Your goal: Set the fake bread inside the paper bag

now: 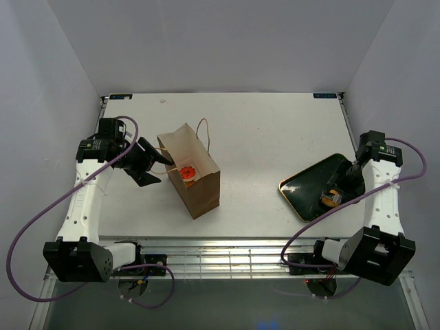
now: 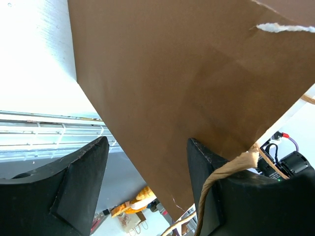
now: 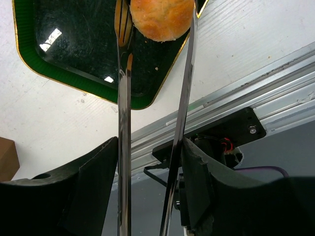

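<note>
Fake bread: two pieces in view, a round golden bun (image 3: 162, 17) and a red-frosted ring donut (image 1: 189, 172).
Bun: between the tips of a pair of long shiny metal tongs (image 3: 124, 98), just above the near corner of the tray.
Donut: showing in the open mouth of the bag, seen from above.
Paper bag: one tall brown kraft paper bag (image 1: 199, 185), left of centre on the white table (image 1: 275, 137), well apart from the tray.
Handles: thin cord; one loop (image 1: 204, 130) arches over the bag's far side, another (image 2: 221, 172) trails across the left wrist's right finger.
Tray: one dark green, gold-rimmed tray (image 3: 64, 44) on the right side of the table, set at an angle near the table's front edge.
Left gripper (image 2: 147, 145): fingers spread apart at the bag's upper left corner, the brown wall running between them and lying against the right finger.
Right gripper (image 3: 150, 147): fingers pressed against the two tong blades, starting to squeeze them, still open around the bun.
In the way: the bag's wall fills most of the left wrist view.
Surroundings: grey enclosure walls, a metal rail (image 3: 236, 83) along the table's front edge, and one purple cable (image 1: 41, 213) looping from each arm.
</note>
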Robot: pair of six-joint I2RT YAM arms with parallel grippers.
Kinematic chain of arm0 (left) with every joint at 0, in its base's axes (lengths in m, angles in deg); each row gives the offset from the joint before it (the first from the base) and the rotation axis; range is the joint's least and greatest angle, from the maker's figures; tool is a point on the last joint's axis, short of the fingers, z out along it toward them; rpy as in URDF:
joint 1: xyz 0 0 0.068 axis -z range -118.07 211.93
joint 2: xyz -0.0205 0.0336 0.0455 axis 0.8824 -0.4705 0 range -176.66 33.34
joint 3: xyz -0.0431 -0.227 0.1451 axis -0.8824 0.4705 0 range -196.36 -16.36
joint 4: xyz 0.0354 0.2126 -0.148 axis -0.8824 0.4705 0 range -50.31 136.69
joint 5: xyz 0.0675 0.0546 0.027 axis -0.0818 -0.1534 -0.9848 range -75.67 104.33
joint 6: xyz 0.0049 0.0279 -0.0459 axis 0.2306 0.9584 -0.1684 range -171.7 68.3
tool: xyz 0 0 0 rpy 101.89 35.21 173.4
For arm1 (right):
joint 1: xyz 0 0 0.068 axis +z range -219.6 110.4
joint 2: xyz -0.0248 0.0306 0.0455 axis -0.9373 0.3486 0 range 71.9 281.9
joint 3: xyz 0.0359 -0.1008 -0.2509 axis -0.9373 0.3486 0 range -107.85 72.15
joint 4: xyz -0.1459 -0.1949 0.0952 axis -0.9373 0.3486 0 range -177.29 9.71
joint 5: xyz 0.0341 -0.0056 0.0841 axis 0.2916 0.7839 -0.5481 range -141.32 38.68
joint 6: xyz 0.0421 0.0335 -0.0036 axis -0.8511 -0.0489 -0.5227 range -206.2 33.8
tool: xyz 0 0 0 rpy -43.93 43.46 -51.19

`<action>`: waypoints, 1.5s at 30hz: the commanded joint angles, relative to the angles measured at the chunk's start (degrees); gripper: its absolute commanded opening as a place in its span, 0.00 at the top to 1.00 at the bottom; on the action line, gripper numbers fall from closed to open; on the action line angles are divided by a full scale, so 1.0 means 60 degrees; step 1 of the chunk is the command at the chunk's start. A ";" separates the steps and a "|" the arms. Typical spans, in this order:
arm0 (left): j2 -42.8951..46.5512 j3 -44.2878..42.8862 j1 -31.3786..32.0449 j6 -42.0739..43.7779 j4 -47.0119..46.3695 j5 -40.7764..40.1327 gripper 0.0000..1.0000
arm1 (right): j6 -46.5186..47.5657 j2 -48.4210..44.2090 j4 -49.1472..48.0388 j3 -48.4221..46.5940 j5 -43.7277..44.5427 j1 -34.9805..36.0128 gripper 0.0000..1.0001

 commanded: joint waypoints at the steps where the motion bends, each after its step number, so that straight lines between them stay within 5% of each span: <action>1: 0.0057 0.0106 -0.0082 0.0017 -0.0177 0.0067 0.25 | 0.0047 0.0106 -0.0112 -0.0232 -0.0187 -0.0038 0.41; 20: -0.0001 0.0076 -0.0126 0.0003 -0.0148 0.0067 0.25 | 0.0120 0.0238 -0.0508 0.0134 -0.0583 -0.0038 0.50; 45: -0.0016 0.0340 -0.0126 -0.0275 -0.0280 0.0579 0.25 | 0.0120 -0.0084 -0.0216 -0.1284 -0.1124 -0.0038 0.57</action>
